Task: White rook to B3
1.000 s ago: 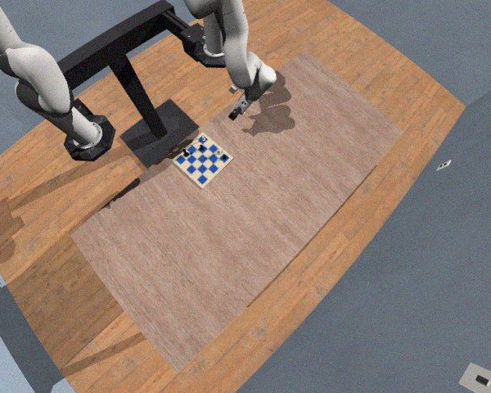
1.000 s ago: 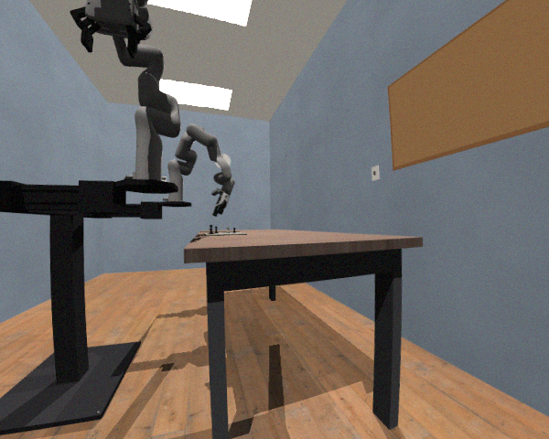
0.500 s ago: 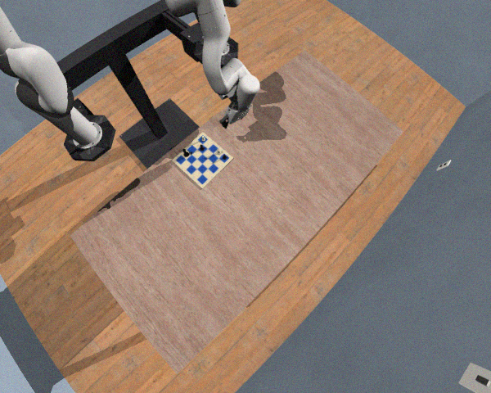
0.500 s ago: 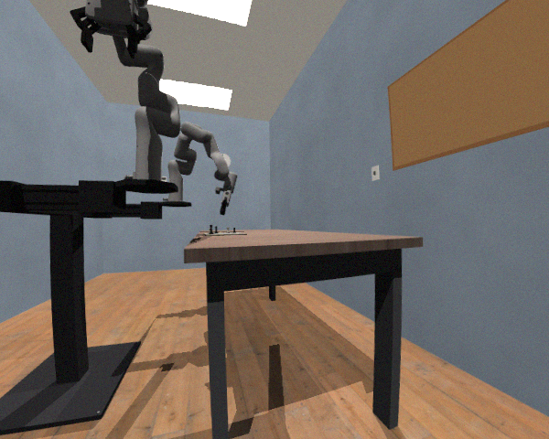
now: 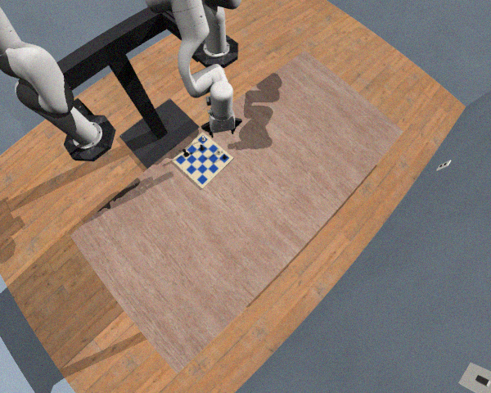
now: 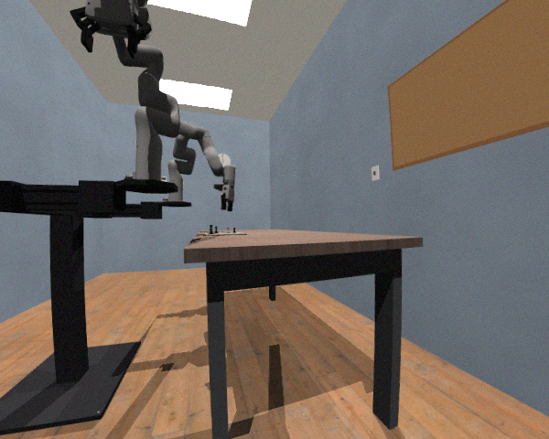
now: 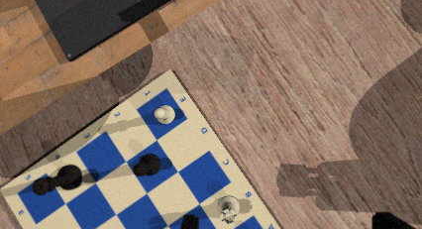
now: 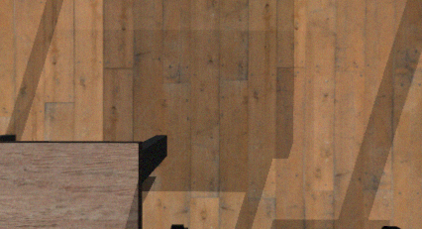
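The white rook (image 5: 218, 152) (image 7: 228, 208) stands upright on B1 of the blue and cream board (image 5: 202, 186) (image 7: 170, 76). B3 is a bare cream square in the top view; it lies outside the left wrist view. My left gripper (image 5: 222, 132) (image 6: 226, 206) (image 7: 289, 223) is open and empty, pointing down, well above the table near the board's 1 edge. A white pawn (image 7: 164, 114) is on E1, a black piece (image 7: 147, 165) on D2, a tall black piece (image 7: 69, 176) on E4 and a small black piece (image 5: 224, 156) on A1. My right gripper (image 6: 111, 49) (image 8: 284, 227) is open and empty, high up.
The board lies near the edge of the wooden table (image 5: 237, 237) (image 6: 303, 245) on the arms' side. The black stand (image 5: 137, 92) (image 6: 67, 302) rises beyond that edge. The right gripper hangs far from the board, over the floor past the table's corner (image 8: 131, 150).
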Robot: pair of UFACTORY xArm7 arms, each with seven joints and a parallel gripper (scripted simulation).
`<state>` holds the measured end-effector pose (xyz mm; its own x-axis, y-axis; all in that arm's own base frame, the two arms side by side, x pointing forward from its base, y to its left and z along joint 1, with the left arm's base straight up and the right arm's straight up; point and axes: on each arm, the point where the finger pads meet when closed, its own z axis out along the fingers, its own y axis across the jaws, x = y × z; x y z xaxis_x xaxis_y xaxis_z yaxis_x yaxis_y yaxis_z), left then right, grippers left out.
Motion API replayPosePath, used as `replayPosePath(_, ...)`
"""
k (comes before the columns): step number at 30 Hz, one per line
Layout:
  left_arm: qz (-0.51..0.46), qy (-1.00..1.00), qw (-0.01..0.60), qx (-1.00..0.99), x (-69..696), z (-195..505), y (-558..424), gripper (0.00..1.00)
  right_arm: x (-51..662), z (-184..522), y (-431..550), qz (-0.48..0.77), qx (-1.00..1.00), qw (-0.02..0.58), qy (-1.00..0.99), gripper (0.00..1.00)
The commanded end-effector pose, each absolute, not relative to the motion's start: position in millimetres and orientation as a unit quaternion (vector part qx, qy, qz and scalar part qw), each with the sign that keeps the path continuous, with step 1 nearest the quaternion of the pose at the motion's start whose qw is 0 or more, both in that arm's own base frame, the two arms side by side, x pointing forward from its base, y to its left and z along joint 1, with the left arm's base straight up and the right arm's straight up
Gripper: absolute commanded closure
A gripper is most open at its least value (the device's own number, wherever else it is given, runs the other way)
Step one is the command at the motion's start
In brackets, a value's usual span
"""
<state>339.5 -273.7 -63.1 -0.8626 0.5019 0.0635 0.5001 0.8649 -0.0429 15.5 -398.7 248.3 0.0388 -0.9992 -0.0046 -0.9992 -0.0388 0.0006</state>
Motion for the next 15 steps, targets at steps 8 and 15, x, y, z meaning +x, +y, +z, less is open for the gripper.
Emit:
replayPosePath(8, 0.003, -0.942, -0.002, -0.337, 344.9, -54.0, -311.5, 0.0, 15.7, 250.0, -399.8, 0.0, -0.721, 0.0, 0.693, 0.0)
replayPosePath(15, 0.003, -0.942, -0.002, -0.337, 344.9, -54.0, -311.5, 0.0, 15.7, 250.0, -399.8, 0.0, -0.721, 0.0, 0.693, 0.0)
